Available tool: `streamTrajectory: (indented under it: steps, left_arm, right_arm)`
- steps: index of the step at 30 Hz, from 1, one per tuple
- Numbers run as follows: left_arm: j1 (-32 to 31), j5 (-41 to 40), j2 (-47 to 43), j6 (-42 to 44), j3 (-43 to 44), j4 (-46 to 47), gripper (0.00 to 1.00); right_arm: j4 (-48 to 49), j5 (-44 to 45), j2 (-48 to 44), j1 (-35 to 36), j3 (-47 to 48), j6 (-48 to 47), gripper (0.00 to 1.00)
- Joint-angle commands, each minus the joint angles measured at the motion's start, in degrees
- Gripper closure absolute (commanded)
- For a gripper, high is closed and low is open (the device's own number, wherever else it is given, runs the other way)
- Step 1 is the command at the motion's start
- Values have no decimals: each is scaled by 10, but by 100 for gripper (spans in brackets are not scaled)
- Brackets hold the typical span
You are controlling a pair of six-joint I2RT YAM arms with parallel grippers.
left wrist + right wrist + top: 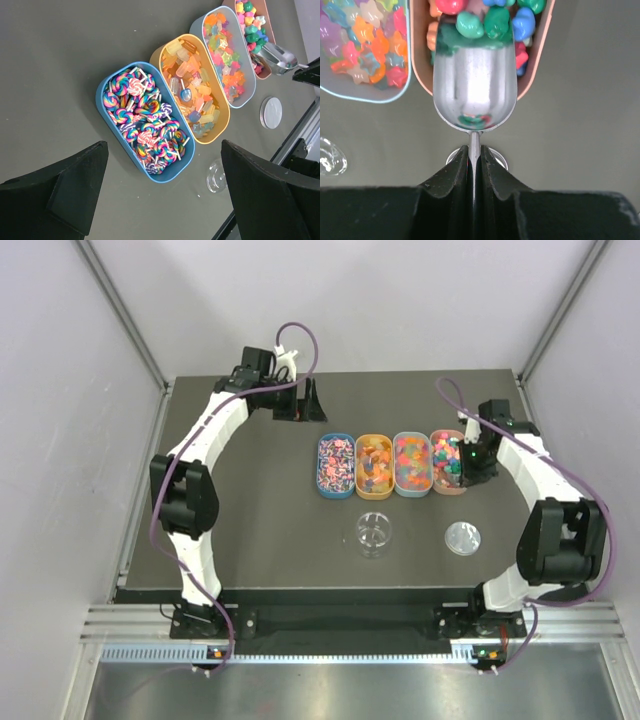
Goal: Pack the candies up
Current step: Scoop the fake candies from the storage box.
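**A:** Dark matte bench [250, 520], pale walls on three sides, four oval trays in a row. Where are the candies [145, 125]?

**B:** Heaped in the trays. I can't make out any in the clear cup [375, 532], which stands nearer the arms. Its lid [462, 537] lies apart, to the right.

**A:** And the arms?

**B:** The right jaws are clamped on the thin handle of the metal scoop [474, 85]. Its mouth is dipped into the pink tray [419, 60], with a few green pieces at the lip. The left jaws are spread wide and hold nothing, parked over the back of the bench, near the middle.

**A:** So it's the scooping step. What worries you?

**B:** The handle is a narrow stem pinched only at the tips. I'd guess a loaded bowl could twist it in the grip and tip the load out. The pieces are rounded, so they may roll off the lip on the way over.

**A:** And the tray?

**B:** It looks light and nothing braces it. A hard push could slide it into its neighbour. The cup's mouth also looks narrow, so a hurried pour would likely scatter sweets across the bench.
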Motion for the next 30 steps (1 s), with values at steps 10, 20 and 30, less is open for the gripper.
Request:
streamTrajectory:
  steps: [10, 20, 30]
  left_arm:
    - [-6, -9, -42, 22, -4, 12, 2]
    - [-7, 3, -40, 22, -20, 16, 1]
    - [-14, 5, -45, 19, -20, 22, 1]
  right_arm:
    - [37, -30, -7, 58, -60, 25, 100]
    - [74, -43, -24, 54, -116, 44, 100]
    - [66, -35, 15, 39, -5, 45, 100]
